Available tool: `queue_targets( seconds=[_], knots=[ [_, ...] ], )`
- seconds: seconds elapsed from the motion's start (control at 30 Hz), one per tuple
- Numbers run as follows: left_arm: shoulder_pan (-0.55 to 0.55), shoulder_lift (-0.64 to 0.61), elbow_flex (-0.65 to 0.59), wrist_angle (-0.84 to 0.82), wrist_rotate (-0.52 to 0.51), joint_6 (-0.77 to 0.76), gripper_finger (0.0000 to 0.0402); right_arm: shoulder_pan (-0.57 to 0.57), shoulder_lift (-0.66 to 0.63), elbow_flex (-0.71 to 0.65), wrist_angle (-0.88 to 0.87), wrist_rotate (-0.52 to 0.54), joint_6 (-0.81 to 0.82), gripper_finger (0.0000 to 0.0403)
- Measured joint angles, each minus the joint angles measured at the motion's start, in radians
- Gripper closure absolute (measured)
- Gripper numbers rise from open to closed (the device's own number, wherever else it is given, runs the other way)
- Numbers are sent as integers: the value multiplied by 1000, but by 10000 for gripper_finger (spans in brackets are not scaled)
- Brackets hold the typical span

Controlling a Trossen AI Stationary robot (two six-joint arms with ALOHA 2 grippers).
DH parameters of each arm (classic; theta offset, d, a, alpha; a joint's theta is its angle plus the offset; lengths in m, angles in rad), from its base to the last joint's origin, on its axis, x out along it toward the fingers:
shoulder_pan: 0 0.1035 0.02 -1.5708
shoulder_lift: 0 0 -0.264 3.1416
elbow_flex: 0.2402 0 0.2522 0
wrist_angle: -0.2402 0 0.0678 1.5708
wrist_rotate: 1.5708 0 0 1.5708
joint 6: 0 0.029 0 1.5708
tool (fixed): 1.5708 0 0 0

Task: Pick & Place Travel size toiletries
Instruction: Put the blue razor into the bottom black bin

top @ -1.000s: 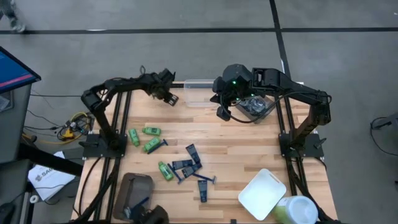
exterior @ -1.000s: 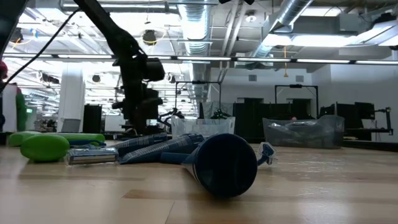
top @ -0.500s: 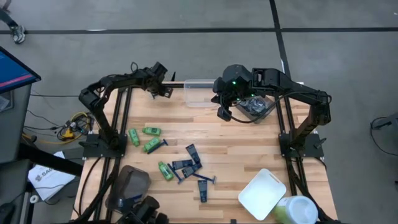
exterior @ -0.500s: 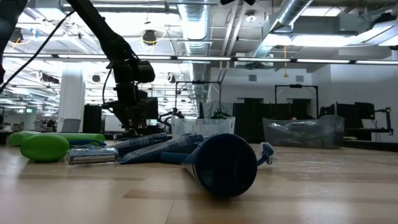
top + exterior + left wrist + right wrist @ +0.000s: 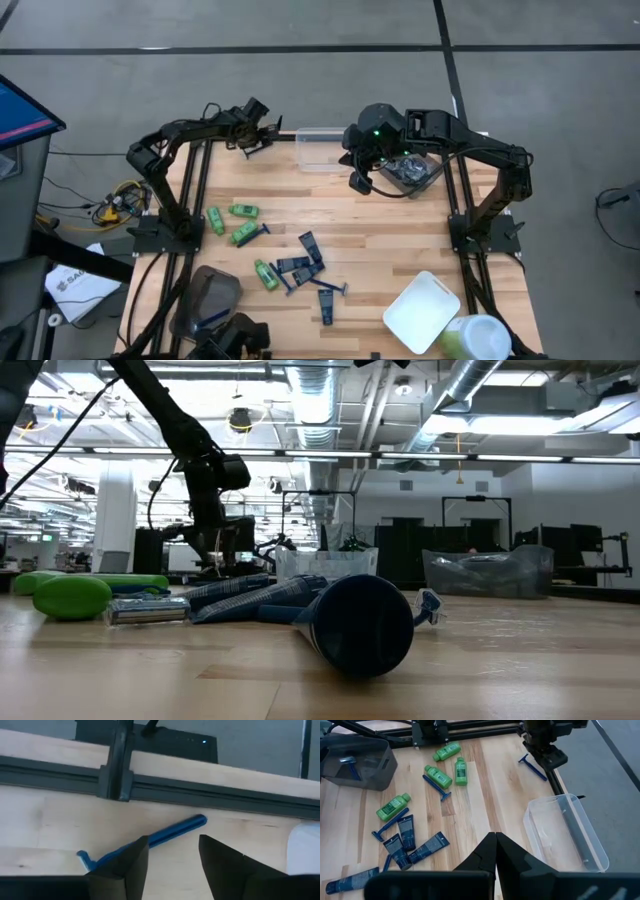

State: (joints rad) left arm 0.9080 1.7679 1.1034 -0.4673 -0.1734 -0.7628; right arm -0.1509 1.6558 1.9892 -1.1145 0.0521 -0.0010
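Note:
Green mini bottles [image 5: 243, 233], navy tubes [image 5: 310, 247] and blue razors [image 5: 330, 287] lie scattered on the middle of the wooden table. They also show in the right wrist view: bottles [image 5: 438, 776], tubes [image 5: 406, 831]. One blue razor [image 5: 160, 835] lies flat near the table's far edge. My left gripper [image 5: 170, 850] hangs open just above it, one finger over part of its handle. From the right wrist view that razor [image 5: 532, 767] lies under the left gripper [image 5: 547, 752]. My right gripper [image 5: 495, 840] is shut and empty, raised over the far middle [image 5: 362, 182].
A clear tub [image 5: 320, 148] stands at the far edge between the arms, and a tub with clear plastic [image 5: 412, 172] to its right. A grey-brown tub [image 5: 205, 298] holding a razor sits near left. A white tub [image 5: 422, 312] sits near right. Bare wood lies right of the pile.
My left gripper has moved from beside the clear tub toward the table's far left corner and risen a little. The right arm has kept still, and the grey-brown tub has shifted a little, but the loose items on the table have not.

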Motion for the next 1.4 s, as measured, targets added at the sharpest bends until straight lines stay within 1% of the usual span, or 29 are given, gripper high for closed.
queue_targets(
  seconds=[0.13, 0.3, 0.53, 0.63, 0.73, 0.8, 0.9, 0.97, 1.07, 1.23, 1.3, 1.4],
  knots=[
    [2, 0, 0, 1, -26, -34, 242, 0, 0, 0, 0, -1, -7, 403],
    [2, 0, 0, 8, -25, -89, 257, 0, 0, 0, 0, -2, -10, 403],
    [2, 10, 0, 27, -56, -153, 277, 0, 0, 0, 0, -3, -10, 403],
    [-6, 9, 0, 37, -52, -161, 289, 0, 0, 0, -1, -3, -11, 403],
    [-20, -9, 0, 88, 11, -159, 308, 0, 0, 0, -4, -3, -34, 403],
    [-47, -26, 0, 141, 33, -141, 326, 0, 0, 0, -4, -3, -37, 403],
    [-65, -26, 0, 152, 25, -158, 372, 0, 0, 0, -4, -3, -42, 403],
    [-59, -12, -10, 160, 24, -223, 393, 0, 0, 0, -4, -3, -52, 403],
    [-56, -10, -13, 185, -22, -291, 398, 0, 0, 0, -4, -3, -60, 403],
    [-52, -11, -12, 222, -31, -372, 401, 0, 0, 0, -4, -3, -62, 403],
    [-51, -11, -11, 228, -25, -357, 401, 0, 0, 0, -4, -3, -62, 403],
    [-59, -28, -11, 233, 8, -277, 401, 0, 0, 0, -4, -3, -75, 403]
  ],
)
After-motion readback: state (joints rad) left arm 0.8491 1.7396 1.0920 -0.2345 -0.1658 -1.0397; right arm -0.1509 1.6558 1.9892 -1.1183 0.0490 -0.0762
